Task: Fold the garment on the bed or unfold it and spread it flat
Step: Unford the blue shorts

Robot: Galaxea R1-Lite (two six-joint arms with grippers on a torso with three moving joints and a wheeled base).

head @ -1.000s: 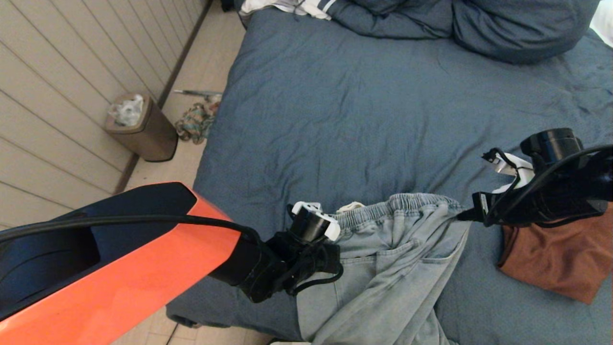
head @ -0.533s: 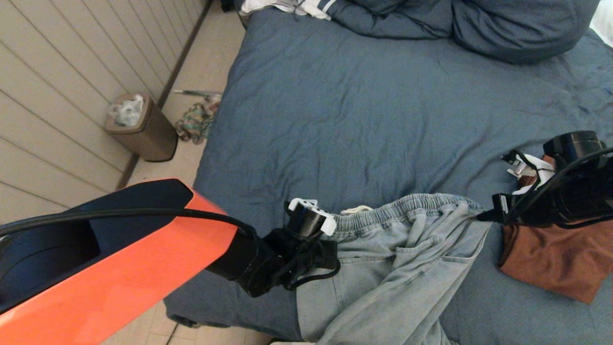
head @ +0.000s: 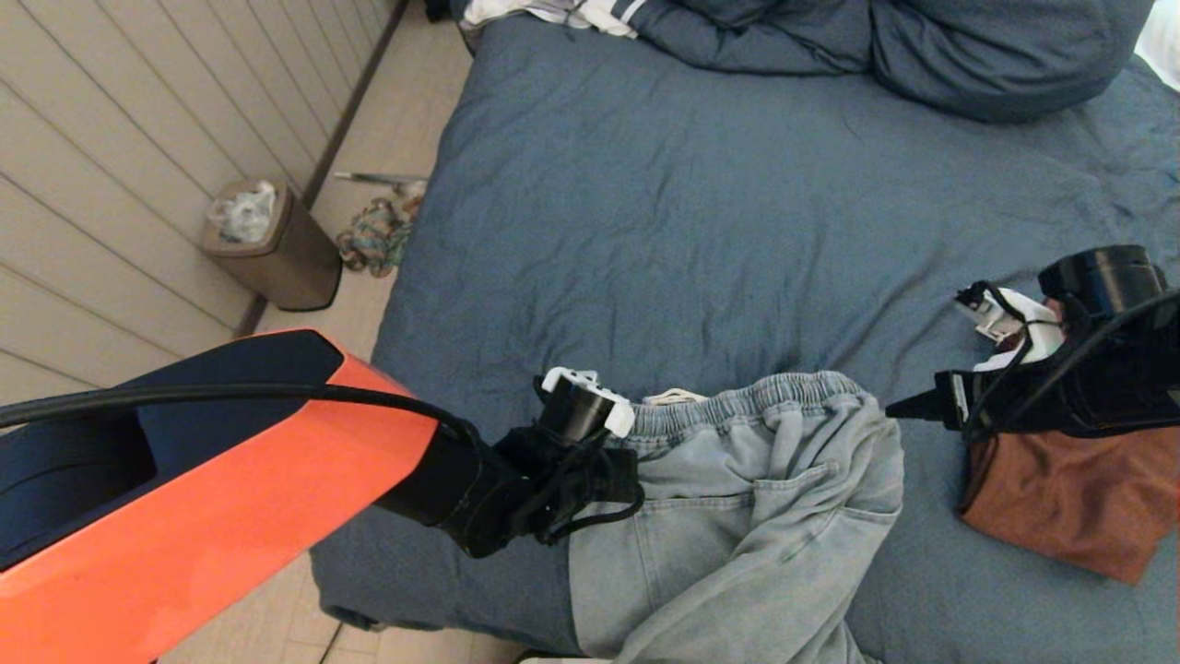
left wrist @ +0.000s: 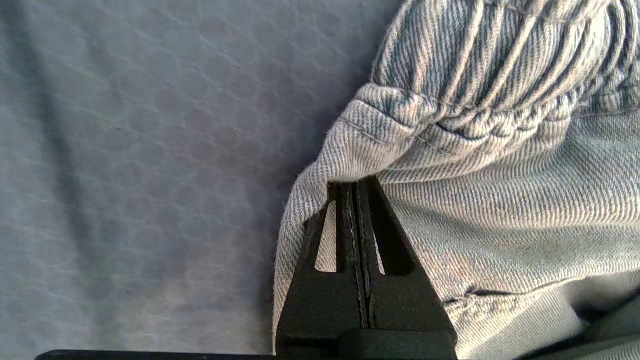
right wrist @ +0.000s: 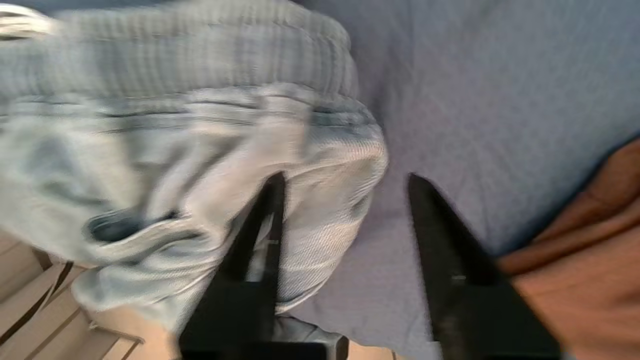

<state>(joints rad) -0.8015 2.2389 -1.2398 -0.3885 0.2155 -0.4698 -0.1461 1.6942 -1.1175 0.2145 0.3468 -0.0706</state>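
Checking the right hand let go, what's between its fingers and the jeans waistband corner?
The jeans' side edge and bed sheet: in the head view the open right hand sits at the edge of the jeans; the right wrist view shows jeans and sheet between its fingers.

Crumpled jeans [head: 737, 516] on blue bed [head: 701, 212]

Brown trash bin [head: 277, 249] standing on floor [head: 392, 120] against paneled wall [head: 120, 148], crumpled white liner inside. Multicolored cloth heap [head: 376, 238] lying just beside bin. Thin rod [head: 373, 177] lying near bin, beyond heap. Rust-brown cloth [head: 1069, 503] lying well apart from bin. White striped fabric [head: 562, 14] bunching far beyond bin.
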